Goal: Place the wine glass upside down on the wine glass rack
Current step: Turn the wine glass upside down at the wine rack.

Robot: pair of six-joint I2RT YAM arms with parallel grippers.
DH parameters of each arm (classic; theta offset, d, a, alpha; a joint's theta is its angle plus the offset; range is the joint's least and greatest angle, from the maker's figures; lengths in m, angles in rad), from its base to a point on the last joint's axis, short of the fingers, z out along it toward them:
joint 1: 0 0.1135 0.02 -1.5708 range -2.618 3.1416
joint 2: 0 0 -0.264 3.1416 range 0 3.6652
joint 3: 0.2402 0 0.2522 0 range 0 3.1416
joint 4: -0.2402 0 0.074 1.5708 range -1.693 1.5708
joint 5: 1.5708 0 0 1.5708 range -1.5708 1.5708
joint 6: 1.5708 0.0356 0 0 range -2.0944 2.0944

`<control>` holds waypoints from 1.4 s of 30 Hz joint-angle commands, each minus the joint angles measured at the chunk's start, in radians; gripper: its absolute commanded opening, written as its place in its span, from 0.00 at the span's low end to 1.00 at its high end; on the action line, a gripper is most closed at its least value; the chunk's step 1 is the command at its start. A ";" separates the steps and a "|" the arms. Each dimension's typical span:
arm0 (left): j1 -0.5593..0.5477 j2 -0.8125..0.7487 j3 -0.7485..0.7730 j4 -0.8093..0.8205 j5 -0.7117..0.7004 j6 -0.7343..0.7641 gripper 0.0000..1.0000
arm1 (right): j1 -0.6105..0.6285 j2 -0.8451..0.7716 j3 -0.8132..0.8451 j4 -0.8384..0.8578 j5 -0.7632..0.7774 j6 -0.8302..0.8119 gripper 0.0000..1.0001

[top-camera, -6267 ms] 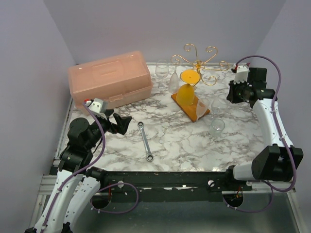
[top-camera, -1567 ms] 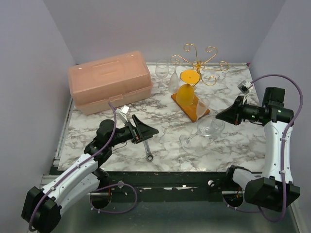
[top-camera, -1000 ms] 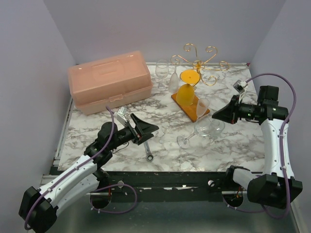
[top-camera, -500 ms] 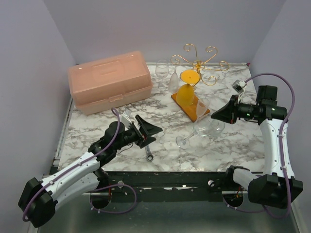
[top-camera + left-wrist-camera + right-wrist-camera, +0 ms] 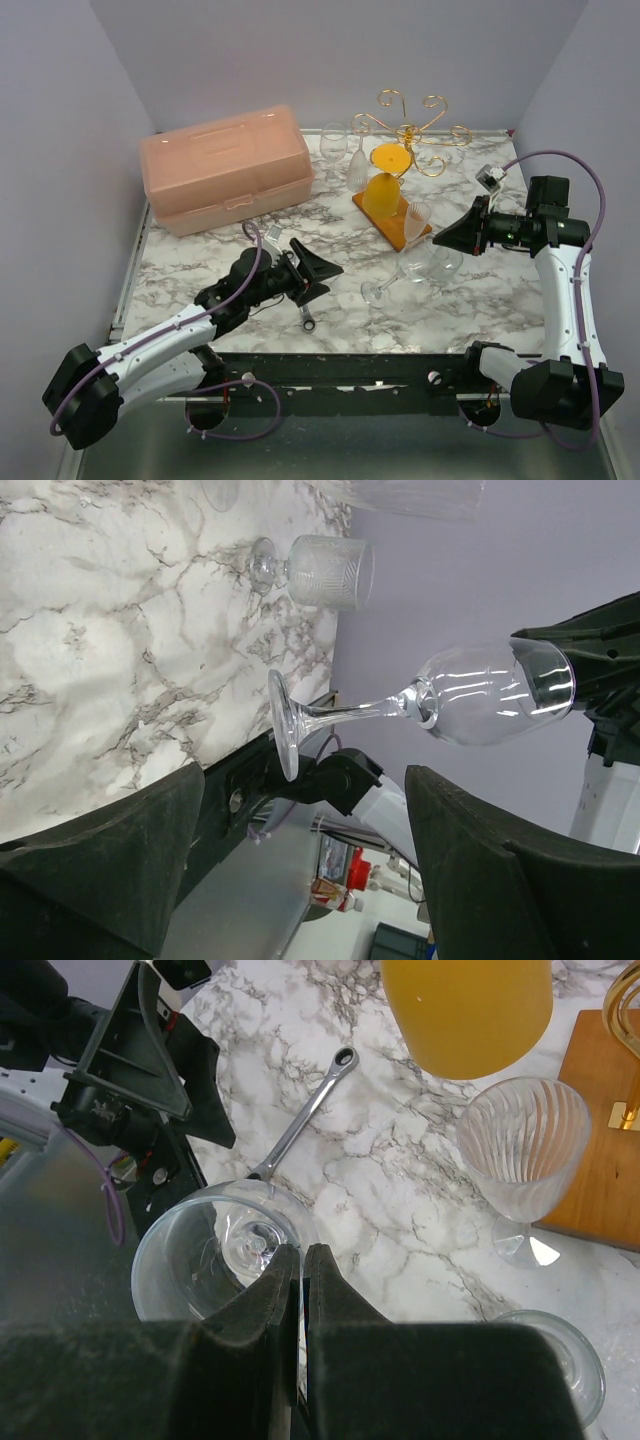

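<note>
Right pincer (image 5: 443, 238) tight on tilted wine glass (image 5: 415, 262) rim, left pincer (image 5: 325, 278) wide apart, a gap short of its foot

- Your top view looks down from high behind, over the whole table (image 5: 480, 300).
- Both wrist views sit close, sharing the wine glass (image 5: 490, 695).
</note>
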 commanded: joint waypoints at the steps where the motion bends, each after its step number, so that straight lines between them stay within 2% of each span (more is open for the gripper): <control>1: -0.043 0.064 0.057 0.075 -0.038 -0.035 0.82 | 0.008 -0.005 -0.001 0.018 -0.082 0.024 0.00; 8: -0.105 0.202 0.090 0.197 -0.027 -0.072 0.72 | 0.013 -0.001 -0.002 0.023 -0.082 0.024 0.00; 21: -0.161 0.379 0.144 0.230 0.000 -0.075 0.47 | 0.013 -0.001 -0.005 0.033 -0.078 0.024 0.00; 33: -0.172 0.425 0.156 0.274 0.029 -0.082 0.35 | 0.016 -0.006 -0.015 0.052 -0.068 0.029 0.00; 42: -0.179 0.470 0.158 0.315 0.054 -0.098 0.32 | 0.018 -0.017 -0.018 0.055 -0.070 0.031 0.00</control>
